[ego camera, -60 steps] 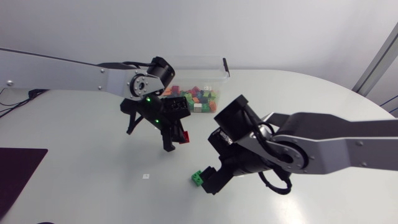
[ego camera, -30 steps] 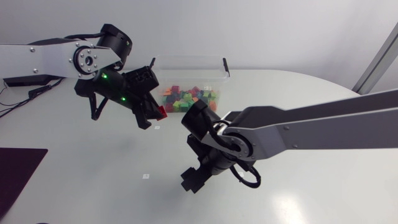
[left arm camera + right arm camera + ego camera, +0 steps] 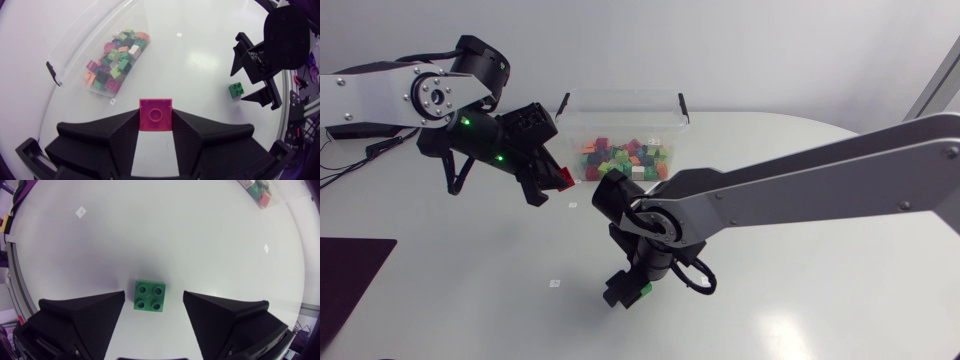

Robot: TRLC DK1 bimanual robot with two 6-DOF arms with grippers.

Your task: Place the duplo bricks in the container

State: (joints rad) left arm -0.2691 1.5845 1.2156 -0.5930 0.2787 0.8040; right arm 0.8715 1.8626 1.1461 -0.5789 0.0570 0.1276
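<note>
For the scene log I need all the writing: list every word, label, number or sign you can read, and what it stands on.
No text can be read in any view.
On the white tags on the table: too small to read.
On the red brick and the green brick: no legible marking.
On the container: no label shows.

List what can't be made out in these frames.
- Head view: right tool mostly hidden under its own wrist; green brick partly covered.
- Head view: bricks in the container too small to count.
- Left wrist view: lower part of red brick buried inside left tool.
- Right wrist view: container cut off at the edge.
</note>
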